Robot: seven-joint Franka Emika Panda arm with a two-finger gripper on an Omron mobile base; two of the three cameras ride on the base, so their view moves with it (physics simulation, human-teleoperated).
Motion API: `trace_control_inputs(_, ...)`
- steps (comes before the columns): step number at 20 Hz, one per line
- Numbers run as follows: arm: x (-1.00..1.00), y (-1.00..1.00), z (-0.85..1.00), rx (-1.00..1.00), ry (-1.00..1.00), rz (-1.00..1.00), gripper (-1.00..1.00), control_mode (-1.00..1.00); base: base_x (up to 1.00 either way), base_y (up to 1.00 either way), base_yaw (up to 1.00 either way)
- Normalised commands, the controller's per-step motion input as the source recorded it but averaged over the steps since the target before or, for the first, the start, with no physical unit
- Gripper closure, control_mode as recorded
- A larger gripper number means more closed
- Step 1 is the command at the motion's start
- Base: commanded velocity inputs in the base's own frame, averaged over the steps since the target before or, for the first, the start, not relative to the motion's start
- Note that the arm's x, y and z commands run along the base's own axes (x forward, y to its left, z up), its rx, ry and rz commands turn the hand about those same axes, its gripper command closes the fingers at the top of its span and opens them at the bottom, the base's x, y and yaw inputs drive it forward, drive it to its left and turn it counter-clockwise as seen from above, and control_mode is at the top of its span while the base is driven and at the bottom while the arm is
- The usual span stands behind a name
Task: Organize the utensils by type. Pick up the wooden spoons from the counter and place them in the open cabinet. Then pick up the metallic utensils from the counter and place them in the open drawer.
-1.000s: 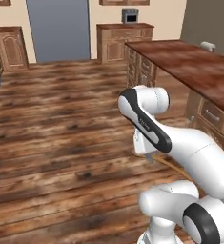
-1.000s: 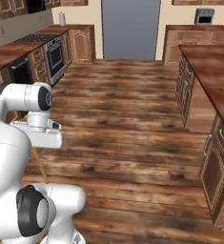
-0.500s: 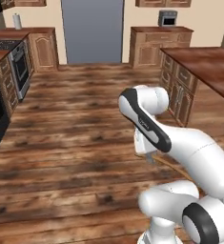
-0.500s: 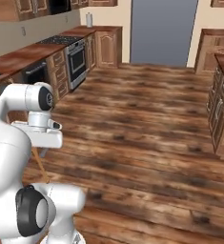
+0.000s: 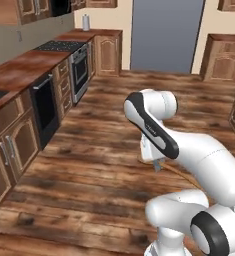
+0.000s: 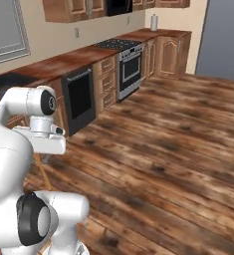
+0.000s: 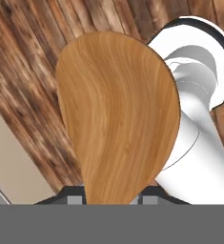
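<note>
Gripping orange-brown wooden spoon (image 7: 117, 114), hand (image 7: 108, 198) clenched on its neck at bottom centre of hand view; bowl rises straight up from fingertips, covering frame middle. Plank floor (image 7: 32, 81) behind. Thin handle trails below hand in left base view.

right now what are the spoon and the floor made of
Spoon: looks like wood, orange-brown with flowing grain lines and a smooth matte bowl. Floor: seems to be wood planks, darker brown, streaky grain with seams between the boards.
</note>
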Motion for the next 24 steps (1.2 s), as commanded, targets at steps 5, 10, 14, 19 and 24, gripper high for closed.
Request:
trace_control_inputs(5, 0.00, 0.00, 0.00, 0.00, 0.00, 0.00, 1.00, 1.00, 0.90, 0.00, 0.51)
trace_control_inputs(10, 0.00, 0.00, 0.00, 0.00, 0.00, 0.00, 1.00, 1.00, 0.75, 0.00, 0.69)
trace_control_inputs(14, 0.00, 0.00, 0.00, 0.00, 0.00, 0.00, 1.00, 1.00, 0.69, 0.00, 0.71)
trace_control_inputs(19, 0.00, 0.00, 0.00, 0.00, 0.00, 0.00, 1.00, 1.00, 0.65, 0.00, 0.68)
trace_control_inputs(24, 0.00, 0.00, 0.00, 0.00, 0.00, 0.00, 1.00, 1.00, 0.60, 0.00, 0.61)
